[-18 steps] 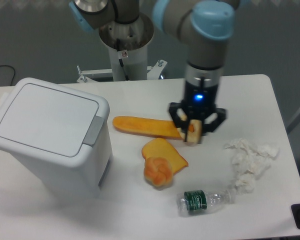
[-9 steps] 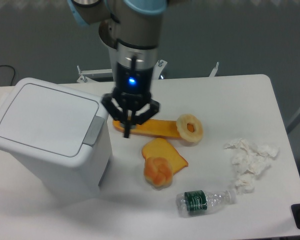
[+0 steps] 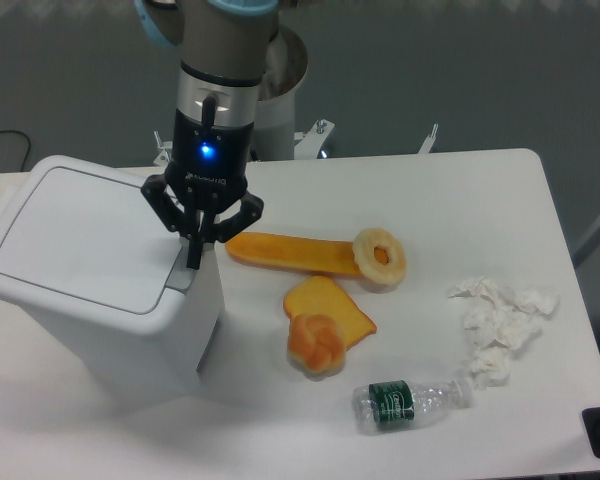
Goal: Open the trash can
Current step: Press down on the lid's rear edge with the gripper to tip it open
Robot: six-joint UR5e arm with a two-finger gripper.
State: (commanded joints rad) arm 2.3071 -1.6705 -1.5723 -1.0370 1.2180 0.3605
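Your arm drops near-vertical from the top of the frame, wrist tilted off straight down w/ a blue light lit on it. The hand (image 3: 193, 255) sits right over the trash can's (image 3: 105, 275) grey latch (image 3: 187, 270), at the lid's right edge — fingers drawn together into one dark tip, gripping nothing, tip at or on the latch; can't tell if it's actually pressing.

The trash can stands on the left part of the tabletop (image 3: 460, 190), lid (image 3: 90, 235) flat & shut.

Counts, all right of the trash can:
- 1 long orange flat piece (image 3: 290, 253), smooth, rounded ends, just beside the can's upper right corner
- 1 pale ring-shaped piece (image 3: 380, 257) w/ an orange centre, resting on that long piece's far end
- 1 orange slice-like piece (image 3: 335, 305), flat, roughly square, below the long one
- 1 rounded bun-like lump (image 3: 315, 343), glossy orange-tan, touching the slice's lower left
- 1 clear plastic bottle (image 3: 410, 400) on its side, green label, crinkled — lower right of the bun
- 1 clump of crumpled white tissue (image 3: 500, 325), well apart from the can, near the tabletop's right edge

The can is white plastic, boxy, rounded corners. Tabletop is plain white & smooth.
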